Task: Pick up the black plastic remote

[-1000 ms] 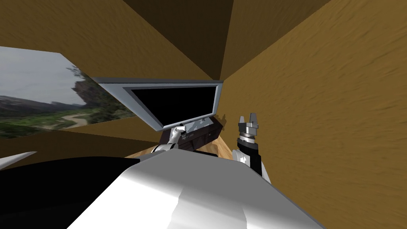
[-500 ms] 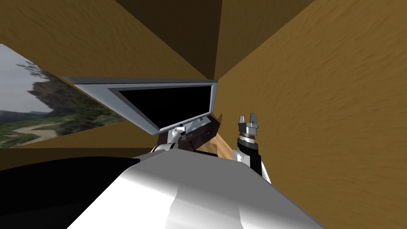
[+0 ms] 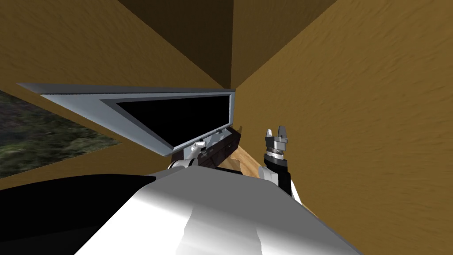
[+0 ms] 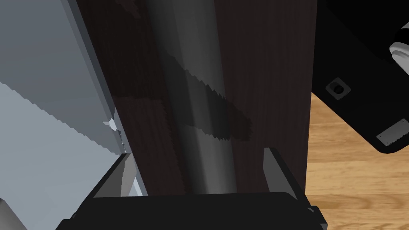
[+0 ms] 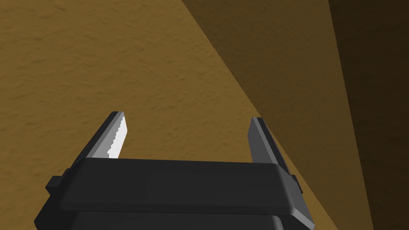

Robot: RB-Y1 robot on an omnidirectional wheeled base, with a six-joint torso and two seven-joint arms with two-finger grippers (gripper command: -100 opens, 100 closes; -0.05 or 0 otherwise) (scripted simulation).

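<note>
My left gripper [image 3: 201, 144] reaches over a dark wood stand [image 3: 224, 148] just under a grey-framed TV [image 3: 88, 102] with a black screen. In the left wrist view the left gripper [image 4: 196, 153] is open above the stand's top [image 4: 271, 80]. A long, dark grey rounded bar [image 4: 199, 60] runs along that top between the fingers, which do not touch it. I cannot tell whether this bar is the remote. A jagged shadow lies across it. My right gripper [image 3: 275, 131] is raised beside the brown wall, open [image 5: 187, 117] and holding nothing.
The stand's light grey-blue top panel lies beneath one left finger. A black body [image 4: 351, 80] with a grey label hangs over the wooden floor [image 4: 351, 171] beside the stand. Brown walls [image 3: 354, 110] meet in a corner behind the TV.
My head view has swung right: the TV, the stand and the landscape window have slid left in the picture. Both arms keep their places in front of my chest.
</note>
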